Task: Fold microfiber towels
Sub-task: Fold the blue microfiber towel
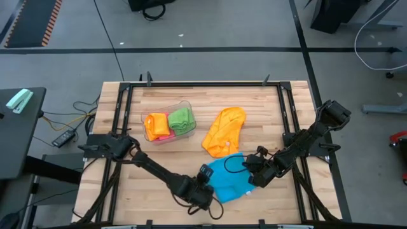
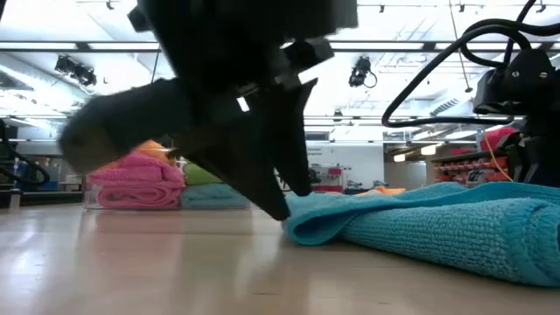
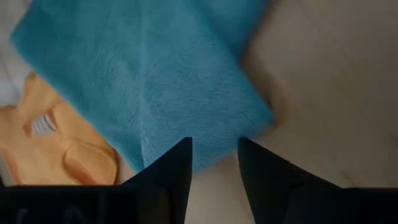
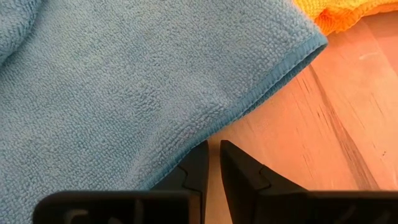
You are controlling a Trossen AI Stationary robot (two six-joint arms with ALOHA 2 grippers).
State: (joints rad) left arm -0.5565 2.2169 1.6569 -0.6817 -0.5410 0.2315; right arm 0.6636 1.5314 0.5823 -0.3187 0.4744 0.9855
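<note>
Left tool (image 3: 214, 155) stood parted at the blue towel's (image 1: 229, 178) near edge, holding nothing; right tool (image 4: 213, 163), nearly closed, gripped nothing; the fold might have slipped open.

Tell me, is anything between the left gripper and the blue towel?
Nothing visible. The left gripper sits right at the edge of the blue towel, fingers apart, with bare table on one side of it. The orange towel lies beyond, off to the side.
</note>
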